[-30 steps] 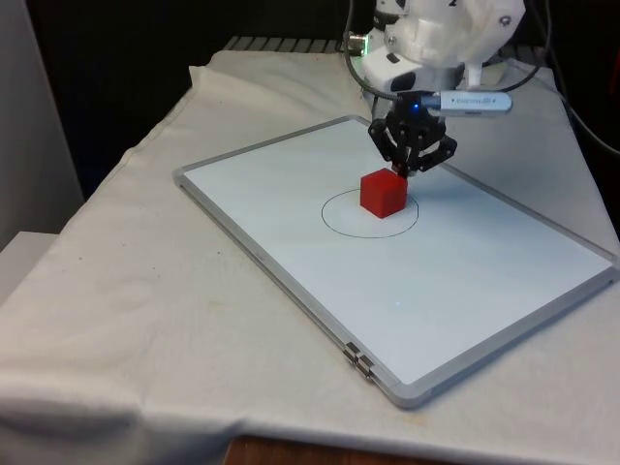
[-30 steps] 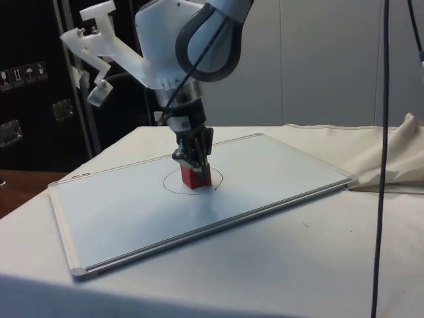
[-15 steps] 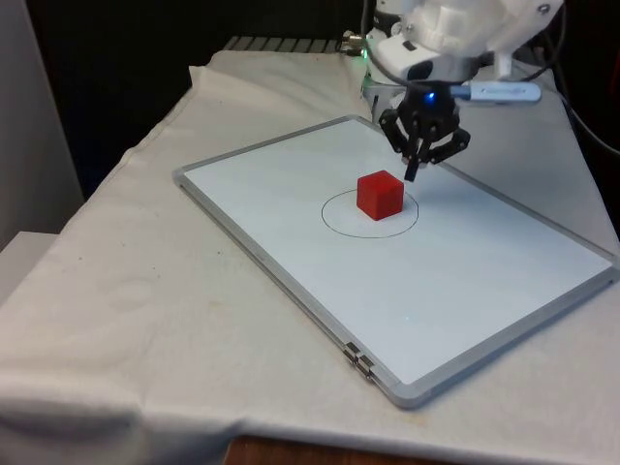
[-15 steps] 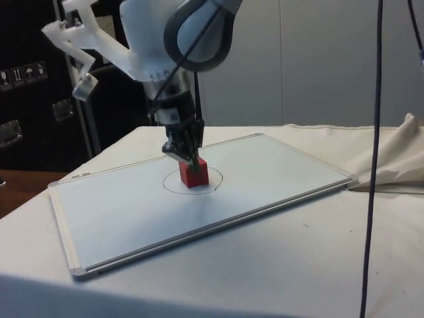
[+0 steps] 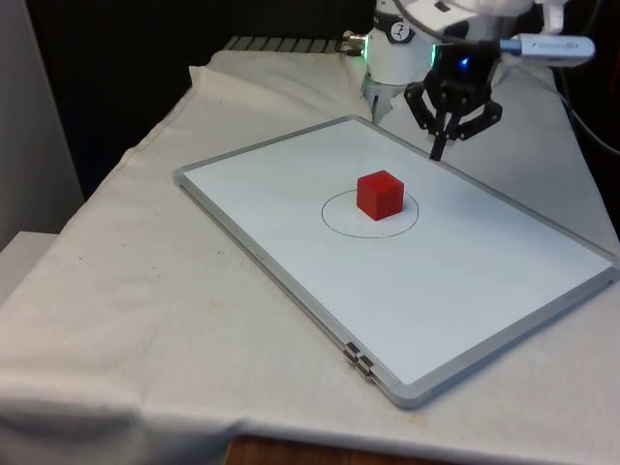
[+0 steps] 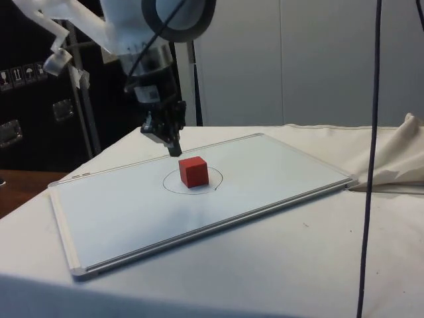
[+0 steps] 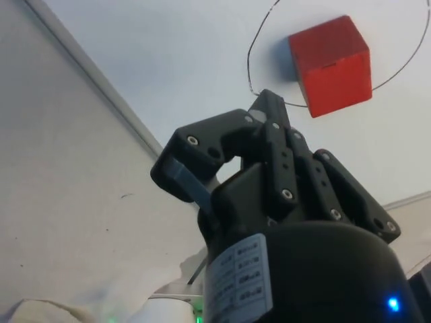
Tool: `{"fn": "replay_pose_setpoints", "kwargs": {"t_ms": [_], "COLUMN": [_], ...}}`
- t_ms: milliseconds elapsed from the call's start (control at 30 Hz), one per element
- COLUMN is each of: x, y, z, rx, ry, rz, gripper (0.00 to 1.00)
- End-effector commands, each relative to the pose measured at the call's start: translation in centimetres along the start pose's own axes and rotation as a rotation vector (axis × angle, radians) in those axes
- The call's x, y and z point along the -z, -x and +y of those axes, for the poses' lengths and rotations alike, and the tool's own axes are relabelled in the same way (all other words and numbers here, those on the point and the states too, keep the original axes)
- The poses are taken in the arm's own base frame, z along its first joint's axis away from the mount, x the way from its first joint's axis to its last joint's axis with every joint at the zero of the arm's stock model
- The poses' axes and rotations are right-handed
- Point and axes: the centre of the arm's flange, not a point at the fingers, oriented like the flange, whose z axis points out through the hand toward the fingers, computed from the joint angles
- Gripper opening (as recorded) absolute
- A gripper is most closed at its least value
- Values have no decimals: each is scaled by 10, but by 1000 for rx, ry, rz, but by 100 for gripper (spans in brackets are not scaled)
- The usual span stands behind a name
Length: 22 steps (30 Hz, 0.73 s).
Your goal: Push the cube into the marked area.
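Fingers [image 5: 441, 150] pressed together into one pushing tip, grasping nothing, raised off the whiteboard [image 5: 484, 281]. Red cube [image 5: 380, 194] below and apart from them, inside the drawn circle [image 5: 334, 225]; push judged finished, hence the clearance.

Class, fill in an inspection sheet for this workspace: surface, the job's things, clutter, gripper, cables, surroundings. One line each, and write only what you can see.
Surface: table under a white cloth, with a whiteboard lying flat on it.
Job's things: red cube sits inside the drawn circle on the whiteboard, upright, touching nothing else.
Clutter: nothing seen.
Gripper: gripper is shut, raised off the whiteboard, apart from the cube, on its far side in the front view.
Cables: one dark cable hangs down in the side view; more run off the arm in the front view.
Surroundings: black curtains behind the table; dark cabinets and a pale wall in the side view; bunched cloth at the table's edge.
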Motion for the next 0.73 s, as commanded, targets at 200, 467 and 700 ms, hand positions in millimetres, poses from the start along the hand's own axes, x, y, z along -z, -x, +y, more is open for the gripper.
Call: {"fn": "replay_pose_setpoints", "kwargs": {"t_ms": [200, 467, 700], "x": [22, 55, 60], "y": [-9, -18, -19], "z": [-2, 2, 5], "rx": [17, 27, 27], "ry": [-11, -9, -6], "rz": [9, 23, 29], "gripper": [0, 0, 0]}}
